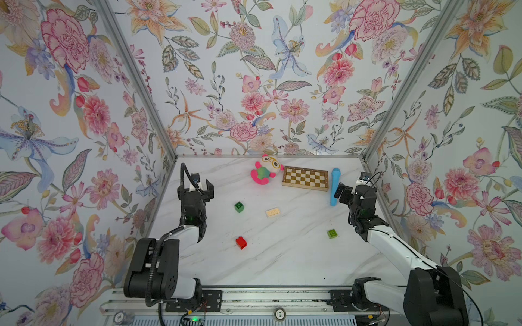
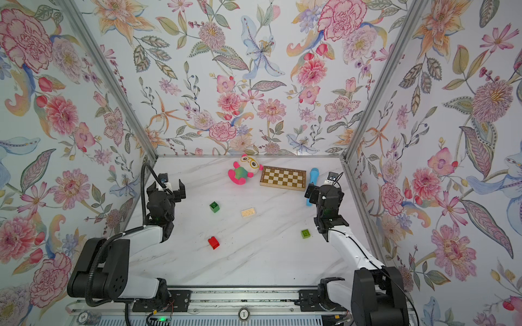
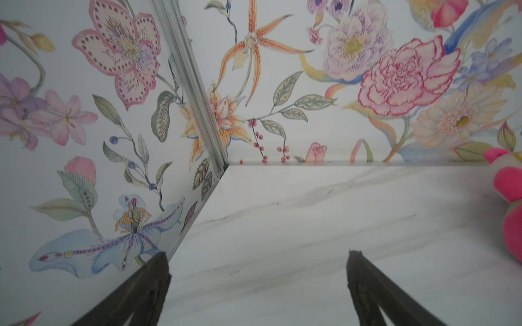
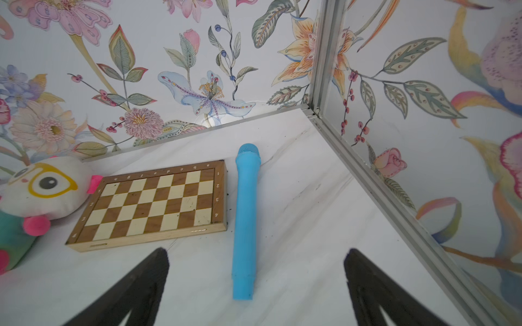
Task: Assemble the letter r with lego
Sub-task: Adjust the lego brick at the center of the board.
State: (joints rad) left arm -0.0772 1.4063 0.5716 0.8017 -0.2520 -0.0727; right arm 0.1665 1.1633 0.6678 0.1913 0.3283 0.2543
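Four lego bricks lie apart on the marble table, seen in both top views. The dark green cube (image 1: 239,207) (image 2: 214,207) is mid-left, with the cream brick (image 1: 273,212) (image 2: 248,212) to its right. The red brick (image 1: 241,242) (image 2: 213,242) lies nearer the front and the lime green cube (image 1: 332,233) (image 2: 305,233) at the right. No letter r is in view. My left gripper (image 1: 197,186) (image 2: 168,190) (image 3: 257,254) hangs open and empty by the left wall. My right gripper (image 1: 348,189) (image 2: 317,193) (image 4: 256,251) is open and empty by the right wall.
At the back of the table stand a pink plush toy (image 1: 265,172) (image 4: 42,192), a wooden chessboard (image 1: 305,178) (image 4: 152,206) and a blue toy microphone (image 1: 334,186) (image 4: 245,220), which lies just ahead of the right gripper. Flowered walls close three sides.
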